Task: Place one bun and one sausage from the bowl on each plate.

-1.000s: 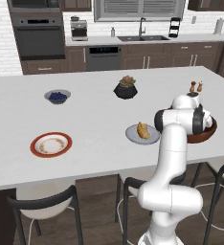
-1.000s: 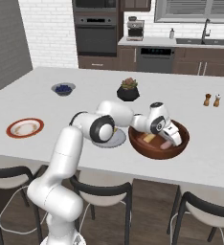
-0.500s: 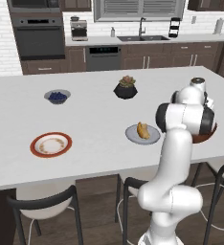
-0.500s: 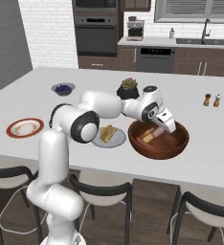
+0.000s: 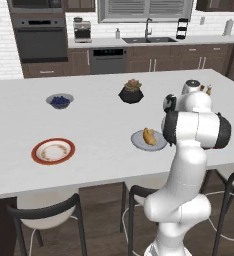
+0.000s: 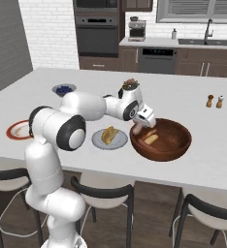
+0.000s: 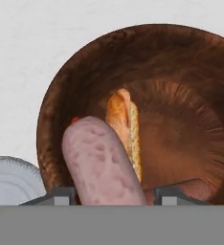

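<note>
Holding a pink sausage between its fingertips, the gripper sits above the far-left wall of the bowl, jaws clamped on the sausage's sides. In the hand view the sausage's long axis runs away from the camera along the gripper's own line, its free end pointing up and left, toward the bowl's left wall. A bun lies on the bowl floor just beyond and roughly parallel to it. The light grey plate sits just beside the bowl on the worktop, already carrying a bun. The red-rimmed plate lies well apart, farther the same way. The sausage's nearer destination therefore lies directly beside the bowl.
</note>
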Robot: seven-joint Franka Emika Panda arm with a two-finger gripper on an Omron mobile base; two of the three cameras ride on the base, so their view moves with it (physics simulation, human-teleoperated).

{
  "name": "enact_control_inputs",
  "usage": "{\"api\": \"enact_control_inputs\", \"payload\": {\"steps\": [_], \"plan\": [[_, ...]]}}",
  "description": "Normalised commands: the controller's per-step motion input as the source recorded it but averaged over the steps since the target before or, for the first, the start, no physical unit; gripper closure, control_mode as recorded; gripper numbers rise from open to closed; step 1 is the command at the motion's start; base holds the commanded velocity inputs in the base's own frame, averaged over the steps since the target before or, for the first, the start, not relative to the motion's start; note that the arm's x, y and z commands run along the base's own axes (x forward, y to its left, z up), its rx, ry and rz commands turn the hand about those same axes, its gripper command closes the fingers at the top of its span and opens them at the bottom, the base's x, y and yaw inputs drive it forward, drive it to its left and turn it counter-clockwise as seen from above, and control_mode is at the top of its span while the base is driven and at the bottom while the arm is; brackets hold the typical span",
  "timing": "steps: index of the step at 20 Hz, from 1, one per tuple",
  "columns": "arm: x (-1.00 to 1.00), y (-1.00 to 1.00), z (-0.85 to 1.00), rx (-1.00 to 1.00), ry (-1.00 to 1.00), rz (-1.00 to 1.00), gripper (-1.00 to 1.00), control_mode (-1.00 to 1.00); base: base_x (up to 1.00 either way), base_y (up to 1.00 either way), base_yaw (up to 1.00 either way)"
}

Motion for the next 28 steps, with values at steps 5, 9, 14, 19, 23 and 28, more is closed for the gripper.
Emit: {"api": "enact_control_inputs", "payload": {"steps": [5,9,14,19,23,28], "plan": [[0.26,1.0,0.03,0.11,0.05,0.22,1.0,-1.0,0.0,0.0,0.0],[0.29,0.96,0.12,0.06,0.21,0.15,1.0,-1.0,0.0,0.0,0.0],[-0.07,0.16,-0.5,-0.04,0.17,0.04,1.0,-1.0,0.0,0.0,0.0],[-0.12,0.06,-0.67,-0.06,0.05,-0.02,1.0,-1.0,0.0,0.0,0.0],[0.09,0.41,-0.44,-0.01,0.0,-0.02,1.0,-1.0,0.0,0.0,0.0],[0.0,-0.01,-0.38,-0.01,0.0,-0.03,1.0,-1.0,0.0,0.0,0.0]]}}
